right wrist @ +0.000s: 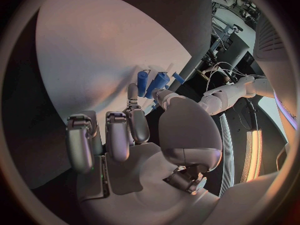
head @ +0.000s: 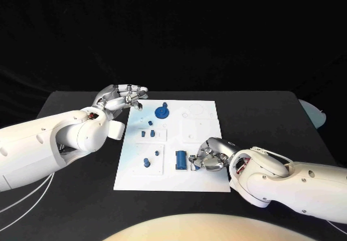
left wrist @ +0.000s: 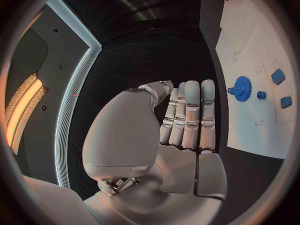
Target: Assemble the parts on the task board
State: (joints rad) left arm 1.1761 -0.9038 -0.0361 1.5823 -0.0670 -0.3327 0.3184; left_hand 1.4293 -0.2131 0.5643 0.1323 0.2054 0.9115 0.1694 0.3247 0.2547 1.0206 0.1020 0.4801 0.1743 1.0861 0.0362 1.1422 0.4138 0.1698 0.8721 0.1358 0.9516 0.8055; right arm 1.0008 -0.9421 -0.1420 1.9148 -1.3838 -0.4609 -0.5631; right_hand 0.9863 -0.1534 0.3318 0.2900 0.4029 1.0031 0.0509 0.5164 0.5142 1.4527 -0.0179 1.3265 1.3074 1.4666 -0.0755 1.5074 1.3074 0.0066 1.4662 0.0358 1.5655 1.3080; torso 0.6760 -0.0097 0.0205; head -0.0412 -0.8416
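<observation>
The white task board (head: pixel 173 175) lies in the middle of the black table. A blue gear (head: pixel 163 111) (left wrist: pixel 242 89) sits near the board's far edge, with small blue parts (head: pixel 148 133) (left wrist: pixel 278 76) nearer. A blue cylinder (head: pixel 180 159) (right wrist: pixel 156 82) lies flat on the near half. My right hand (head: pixel 211 155) (right wrist: pixel 134 130) hovers above the board just right of the cylinder; its thumb and one finger reach toward the cylinder's side while the other fingers curl. My left hand (head: pixel 123 98) (left wrist: pixel 184 120) hovers off the board's far left corner, fingers straight, holding nothing.
More small blue parts (head: pixel 147 161) stand on the board's near left. A pale round object (head: pixel 316 113) lies at the table's right edge. Bare black table (head: pixel 79 201) surrounds the board.
</observation>
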